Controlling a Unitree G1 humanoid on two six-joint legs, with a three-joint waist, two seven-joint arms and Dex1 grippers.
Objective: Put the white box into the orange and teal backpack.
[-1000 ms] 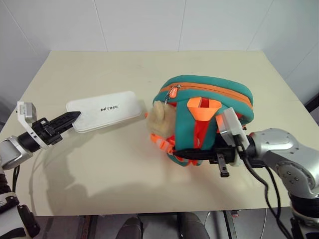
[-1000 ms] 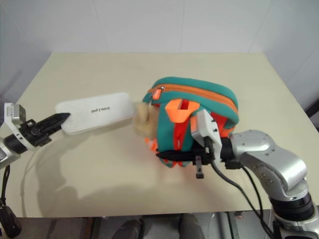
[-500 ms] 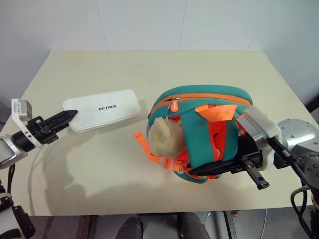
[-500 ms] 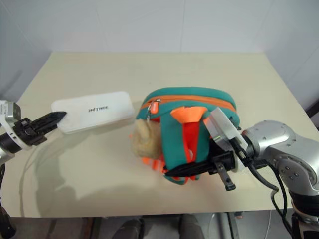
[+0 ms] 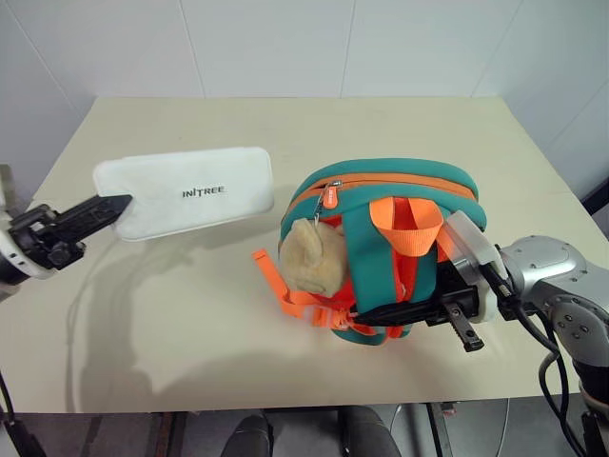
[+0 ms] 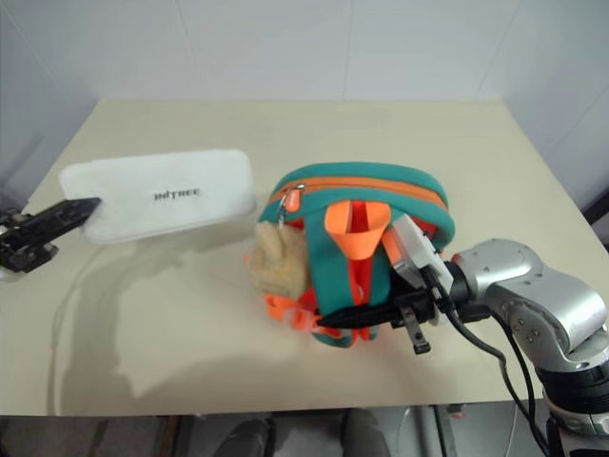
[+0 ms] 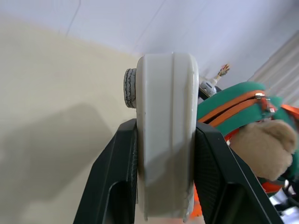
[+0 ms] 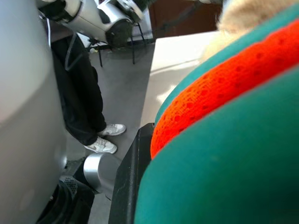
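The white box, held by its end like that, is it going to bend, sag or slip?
The white box probably won't bend: it juts straight out from the left gripper, pinched only at one end. It looks light, since that end grip carries it off the table. Its smooth shell, seen between the fingers, could slip or pivot.

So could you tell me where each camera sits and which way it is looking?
Left and right eye views: on the head, looking forward and down over the table; both arms show.
Left wrist view: along the left gripper, clamped on the white box.
Right wrist view: along the right gripper, against the backpack.
Shared: both wrist views also catch the backpack's beige plush toy.
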